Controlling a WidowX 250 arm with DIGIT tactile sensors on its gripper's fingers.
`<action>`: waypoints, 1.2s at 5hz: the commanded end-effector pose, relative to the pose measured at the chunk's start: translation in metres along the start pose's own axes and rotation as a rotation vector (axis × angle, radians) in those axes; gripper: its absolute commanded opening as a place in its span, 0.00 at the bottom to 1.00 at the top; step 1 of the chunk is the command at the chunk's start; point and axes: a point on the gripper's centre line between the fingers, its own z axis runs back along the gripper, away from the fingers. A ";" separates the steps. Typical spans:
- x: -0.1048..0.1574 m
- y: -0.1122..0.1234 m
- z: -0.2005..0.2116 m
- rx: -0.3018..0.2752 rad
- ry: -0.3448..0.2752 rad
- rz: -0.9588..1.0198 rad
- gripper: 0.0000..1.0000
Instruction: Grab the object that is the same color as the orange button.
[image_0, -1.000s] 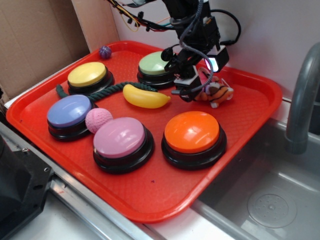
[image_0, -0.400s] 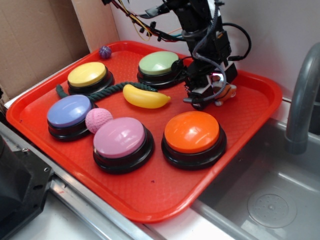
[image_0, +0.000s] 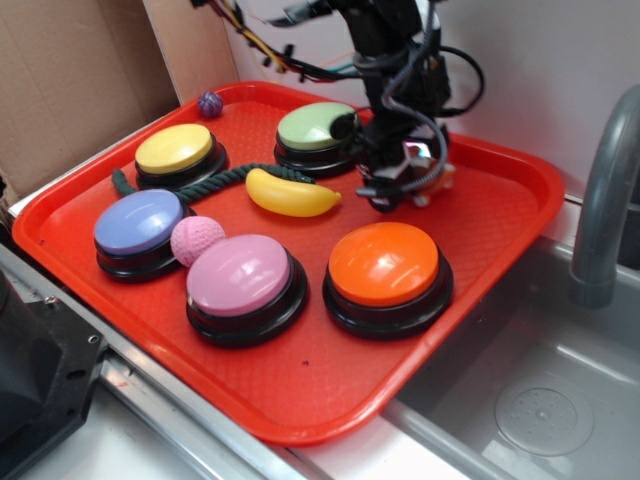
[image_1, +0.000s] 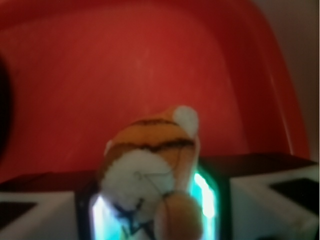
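Note:
The small plush tiger (image_1: 150, 160), orange with black stripes and a white muzzle, sits between my jaws in the wrist view, with glowing pads showing on both sides of it. In the exterior view my gripper (image_0: 395, 195) is down on the tray at the back right, straddling the tiger (image_0: 440, 177), of which only a sliver shows. The jaws are closed around it, pressed in. My gripper (image_1: 152, 210) fills the bottom of the wrist view. The orange button (image_0: 385, 262) stands in front of the gripper, near the tray's right front.
All lie on a red tray (image_0: 300, 400): green button (image_0: 315, 127) just left of the gripper, yellow banana (image_0: 290, 194), yellow button (image_0: 175, 148), purple button (image_0: 138, 222), pink button (image_0: 240, 275), pink ball (image_0: 197, 240), green rope (image_0: 215, 180). A sink and grey faucet (image_0: 605, 200) are right.
My gripper moved from left of the tiger to over it, then came down around it. The tiger was in plain view a second ago and is now mostly hidden by the gripper.

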 end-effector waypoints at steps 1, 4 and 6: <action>-0.012 -0.010 0.096 0.072 0.236 0.450 0.00; -0.077 -0.053 0.159 0.036 0.245 1.208 0.00; -0.087 -0.068 0.168 0.115 0.229 1.377 0.00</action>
